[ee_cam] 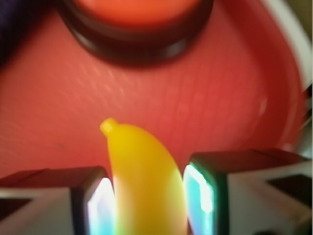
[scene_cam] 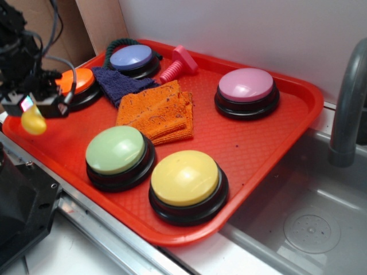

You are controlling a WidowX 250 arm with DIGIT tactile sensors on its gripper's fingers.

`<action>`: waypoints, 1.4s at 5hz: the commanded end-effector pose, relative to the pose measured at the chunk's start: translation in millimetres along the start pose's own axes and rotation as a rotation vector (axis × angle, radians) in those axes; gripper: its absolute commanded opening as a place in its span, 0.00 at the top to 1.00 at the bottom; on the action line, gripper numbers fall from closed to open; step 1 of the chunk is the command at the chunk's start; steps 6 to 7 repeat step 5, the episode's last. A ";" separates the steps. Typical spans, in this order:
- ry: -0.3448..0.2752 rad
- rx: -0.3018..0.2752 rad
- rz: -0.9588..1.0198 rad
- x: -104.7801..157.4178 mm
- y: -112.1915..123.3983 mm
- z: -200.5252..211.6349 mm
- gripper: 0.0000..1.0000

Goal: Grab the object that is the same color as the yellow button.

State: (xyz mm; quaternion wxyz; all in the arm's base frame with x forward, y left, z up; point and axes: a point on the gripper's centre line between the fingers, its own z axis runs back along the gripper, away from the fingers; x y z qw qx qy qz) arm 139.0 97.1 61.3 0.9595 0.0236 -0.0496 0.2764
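The object is a small glossy yellow toy banana (scene_cam: 33, 122). It hangs above the left corner of the red tray (scene_cam: 252, 143), held between the fingers of my gripper (scene_cam: 34, 112), which is shut on it. In the wrist view the banana (ee_cam: 142, 176) fills the gap between both lit finger pads (ee_cam: 100, 205), its tip pointing toward the orange button (ee_cam: 137, 14). The yellow button (scene_cam: 186, 179), a large pale-yellow dome on a black base, sits at the tray's near edge, well to the right of my gripper.
On the tray are a light-green button (scene_cam: 117, 152), an orange button (scene_cam: 80, 83), a blue button (scene_cam: 133, 58), a pink button (scene_cam: 246, 87), an orange cloth (scene_cam: 157, 112), a dark blue cloth (scene_cam: 120, 83) and a pink toy bolt (scene_cam: 178, 64). A sink (scene_cam: 309, 217) and grey faucet (scene_cam: 350, 103) lie to the right.
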 end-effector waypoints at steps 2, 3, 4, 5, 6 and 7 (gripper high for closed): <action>-0.133 -0.085 -0.144 41.3 -70.3 110.4 1.00; -0.122 -0.075 -0.195 50.9 -97.4 118.4 1.00; -0.121 -0.109 -0.229 50.7 -114.5 124.7 1.00; -0.108 -0.073 -0.217 50.5 -118.9 116.4 1.00; -0.108 -0.073 -0.217 50.5 -118.9 116.4 1.00; -0.108 -0.073 -0.217 50.5 -118.9 116.4 1.00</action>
